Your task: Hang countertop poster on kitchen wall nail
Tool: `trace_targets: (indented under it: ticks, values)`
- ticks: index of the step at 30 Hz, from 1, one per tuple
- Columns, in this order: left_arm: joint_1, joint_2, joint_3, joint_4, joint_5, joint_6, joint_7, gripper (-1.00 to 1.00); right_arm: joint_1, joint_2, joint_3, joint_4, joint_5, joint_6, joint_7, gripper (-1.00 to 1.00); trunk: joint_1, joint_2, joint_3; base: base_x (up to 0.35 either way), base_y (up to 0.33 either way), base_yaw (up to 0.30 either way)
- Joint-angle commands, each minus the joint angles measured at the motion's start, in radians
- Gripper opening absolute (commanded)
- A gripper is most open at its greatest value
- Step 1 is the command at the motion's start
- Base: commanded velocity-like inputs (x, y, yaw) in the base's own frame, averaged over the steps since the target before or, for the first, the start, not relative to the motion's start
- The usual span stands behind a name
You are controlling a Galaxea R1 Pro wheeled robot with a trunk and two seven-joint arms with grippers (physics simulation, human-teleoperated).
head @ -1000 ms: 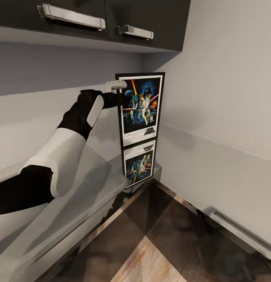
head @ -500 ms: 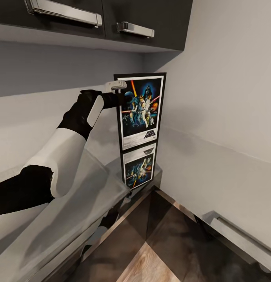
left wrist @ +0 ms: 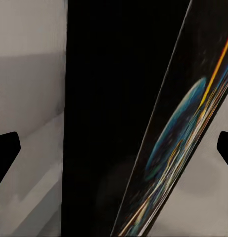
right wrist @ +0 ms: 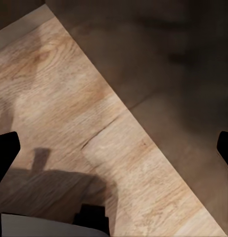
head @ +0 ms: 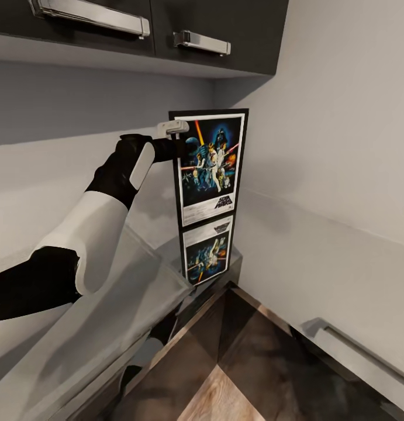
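In a simulated kitchen corner, the robot's left arm (head: 102, 216) reaches from the left over the glossy grey surface (head: 108, 316), its left tool (head: 177, 139) open around the upper left edge of the poster (head: 210, 166). The framed Star Wars print stands upright on the slab, and its mirror image (head: 209, 248) shows in the slab directly below. The left wrist view looks edge-on at the poster (left wrist: 143, 118), its black frame and a strip of coloured artwork running between the dark fingertips (left wrist: 6, 148). Above, dark wall cabinets with silver bar handles (head: 90, 16) run along the far wall. To the right, a plain pale wall meets the corner; no nail can be made out on it. Further right and lower, the right wrist view looks down at wooden and dark floor tiles (right wrist: 94, 123); the fingertips of the right tool (right wrist: 114, 143) stand wide apart with nothing between them.

The pick-up is not yet complete and the carry stage is still to come. The next move would call for closing the left tool on the poster and lifting it — keeping the frame steady and clear of the cabinets' underside.
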Motion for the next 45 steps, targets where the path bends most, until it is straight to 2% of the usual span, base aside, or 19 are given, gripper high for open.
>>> trace_targets:
  ticks: [1, 45]
  values:
    - [-0.001, 0.0, 0.0, -0.001, 0.006, 0.005, 0.001, 1.0, -0.001, 0.0, -0.002, 0.0, 0.005, -0.003, 0.002, 1.0, 0.0, 0.0, -0.001, 0.105, 0.0, 0.0]
    - [-0.001, 0.0, 0.001, 0.003, 0.005, 0.009, -0.001, 1.0, -0.001, 0.0, -0.004, -0.001, 0.006, -0.003, 0.002, 1.0, 0.0, 0.0, -0.001, 0.006, 0.0, 0.0]
